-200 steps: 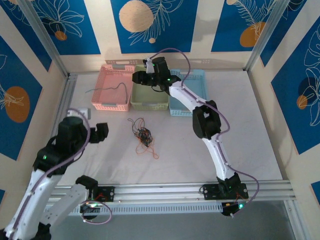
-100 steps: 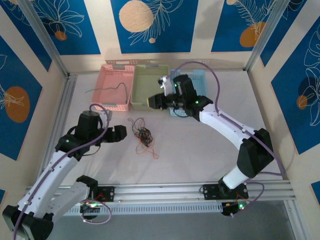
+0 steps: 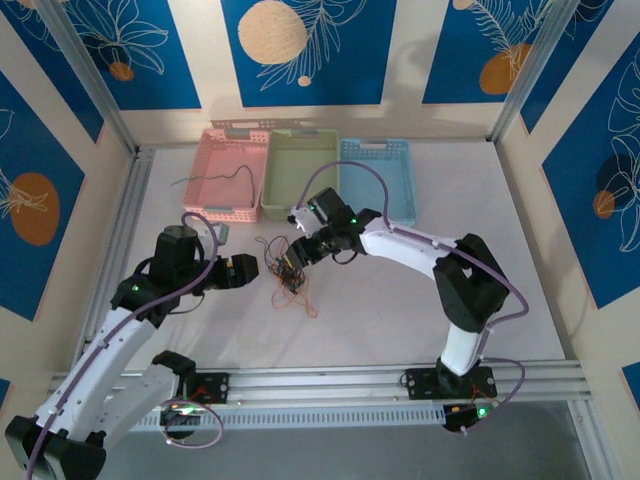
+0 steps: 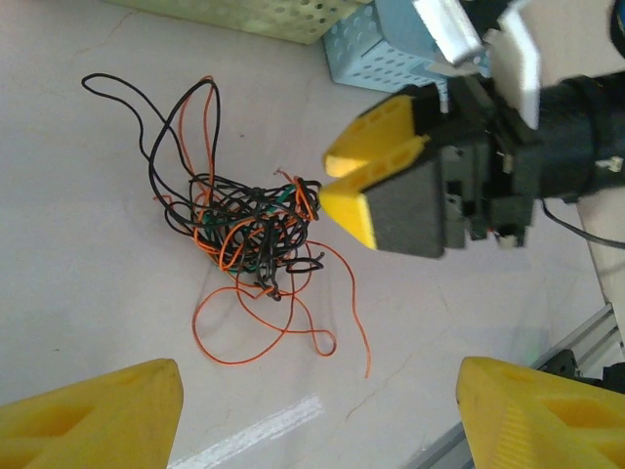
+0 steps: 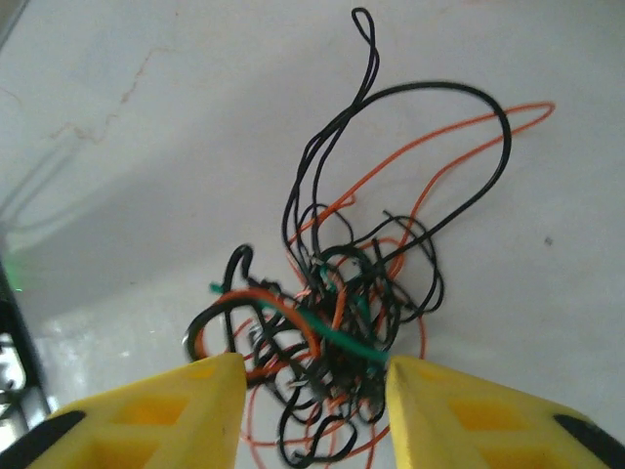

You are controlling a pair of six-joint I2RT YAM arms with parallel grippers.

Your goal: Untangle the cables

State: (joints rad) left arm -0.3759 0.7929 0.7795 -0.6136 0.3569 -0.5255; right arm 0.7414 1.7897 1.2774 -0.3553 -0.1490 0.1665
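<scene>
Right hand (image 5: pixel 312 376), half open, hovers over the cables (image 5: pixel 337 293); they look light, limp and snag-prone, probably best pinched at a loose outer loop. Left hand (image 4: pixel 317 401) gapes wide.

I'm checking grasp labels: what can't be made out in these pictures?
- Right wrist view: whether the right gripper touches the cables; the bottom edge cuts them off.
- Top view: the wire in the pink basket, too small to count strands.
- Left wrist view: left gripper, cut off by the bottom edge.
</scene>
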